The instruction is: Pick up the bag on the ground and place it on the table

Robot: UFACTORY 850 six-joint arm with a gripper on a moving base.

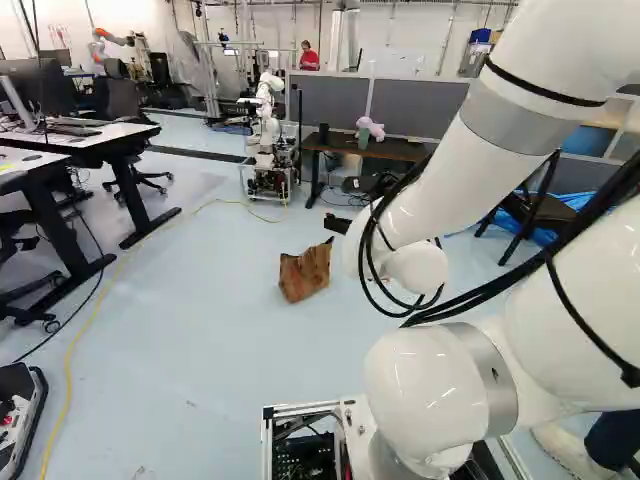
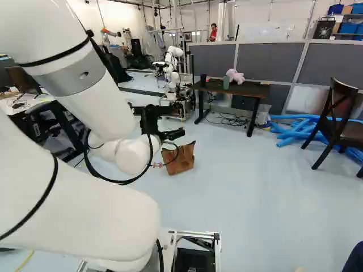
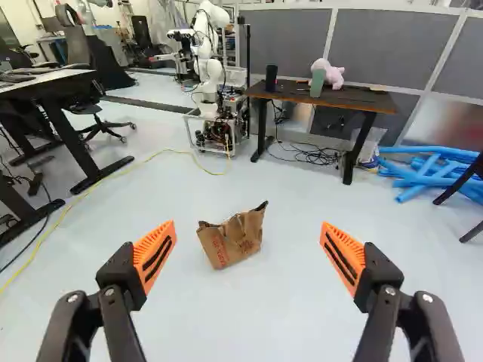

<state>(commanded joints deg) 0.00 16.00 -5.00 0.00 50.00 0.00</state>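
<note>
Left to right across the lab floor: two light-topped desks [image 1: 118,132] stand at the left of the left base view, with one yellow cable [image 3: 181,151] curving along the floor beside them. Behind, another robot [image 3: 207,68], one white arm on a framed base, stands near the dark table. One crumpled brown paper bag [image 3: 234,241], tilted and with a ragged top, sits on the pale blue floor in front of that table. In the wrist view it lies ahead of my gripper [image 2: 172,136], seen through the gap between my two fingers. My jaws are spread wide, both orange pads [image 3: 155,255] well apart from the bag. One dark table [image 2: 249,89] carries three items: a black cup [image 2: 203,80], a green cup [image 2: 226,83] and a pink plush toy [image 2: 235,76]. Several blue foam tubes [image 2: 300,129] lie beyond, near one dark wooden chair [image 2: 340,126].
</note>
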